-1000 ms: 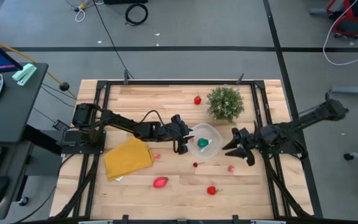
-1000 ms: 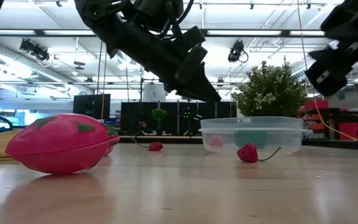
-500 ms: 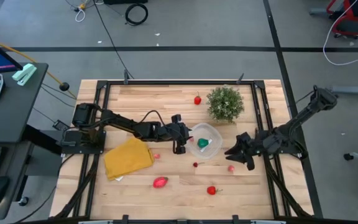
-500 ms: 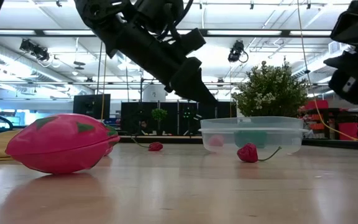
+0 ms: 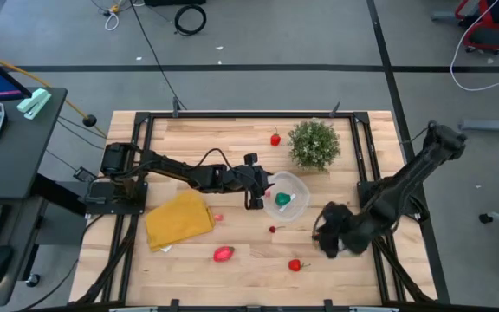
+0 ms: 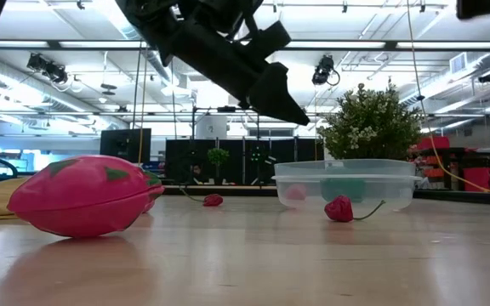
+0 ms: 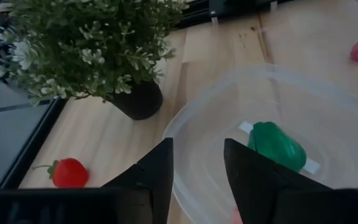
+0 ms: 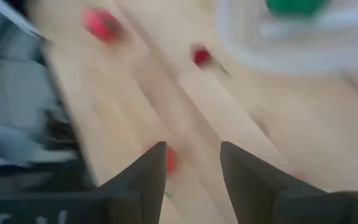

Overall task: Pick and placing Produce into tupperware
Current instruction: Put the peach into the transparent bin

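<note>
Right gripper (image 5: 326, 239) has swung toward the table's near edge, fingers parted and empty; you should centre it over one strawberry (image 5: 294, 265) before descending, left gripper (image 5: 254, 192) parted beside tupperware (image 5: 299, 185).

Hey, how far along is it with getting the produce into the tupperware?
Early on. Done: a green piece lies in the tupperware; something pinkish shows through its wall in the low view. In hand: nothing; the left gripper hovers open and empty at the rim, and the right gripper, also open and empty, is over the table's near right part. Left: a strawberry by the potted plant, a large pink piece and several small red pieces.
</note>
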Motion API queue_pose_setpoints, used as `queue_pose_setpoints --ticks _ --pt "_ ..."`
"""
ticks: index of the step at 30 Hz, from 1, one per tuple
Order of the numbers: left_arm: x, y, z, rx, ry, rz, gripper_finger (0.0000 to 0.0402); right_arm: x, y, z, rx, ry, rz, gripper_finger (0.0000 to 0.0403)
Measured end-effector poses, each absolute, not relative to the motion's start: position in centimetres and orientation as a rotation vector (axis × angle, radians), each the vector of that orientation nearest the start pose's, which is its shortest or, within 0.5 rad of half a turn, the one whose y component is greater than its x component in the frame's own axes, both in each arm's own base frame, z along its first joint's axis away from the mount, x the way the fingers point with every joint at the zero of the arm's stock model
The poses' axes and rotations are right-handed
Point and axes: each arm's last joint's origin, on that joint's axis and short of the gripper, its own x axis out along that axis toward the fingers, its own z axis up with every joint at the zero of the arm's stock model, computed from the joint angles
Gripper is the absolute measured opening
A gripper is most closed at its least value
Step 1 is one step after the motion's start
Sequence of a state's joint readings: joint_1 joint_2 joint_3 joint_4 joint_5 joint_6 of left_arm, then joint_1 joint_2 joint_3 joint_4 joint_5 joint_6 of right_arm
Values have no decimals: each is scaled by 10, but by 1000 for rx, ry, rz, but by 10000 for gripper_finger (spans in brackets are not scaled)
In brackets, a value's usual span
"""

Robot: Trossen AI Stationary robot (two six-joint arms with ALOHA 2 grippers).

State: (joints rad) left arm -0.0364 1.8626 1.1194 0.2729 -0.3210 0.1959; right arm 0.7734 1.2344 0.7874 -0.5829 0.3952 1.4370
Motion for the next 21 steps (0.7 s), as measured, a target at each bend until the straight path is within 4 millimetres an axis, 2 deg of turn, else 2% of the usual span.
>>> queue_pose_setpoints --ticks 5,8,13,21 --pt "402 -6 192 276 493 233 140 179 177 179 715 1092 -412 160" --pt "402 -6 192 276 490 233 138 183 185 167 744 1158 -459 160" --pt "402 -4 193 285 486 235 142 187 186 168 750 1165 -466 160" --pt "402 -3 192 297 489 235 139 176 161 170 602 1230 -664 160"
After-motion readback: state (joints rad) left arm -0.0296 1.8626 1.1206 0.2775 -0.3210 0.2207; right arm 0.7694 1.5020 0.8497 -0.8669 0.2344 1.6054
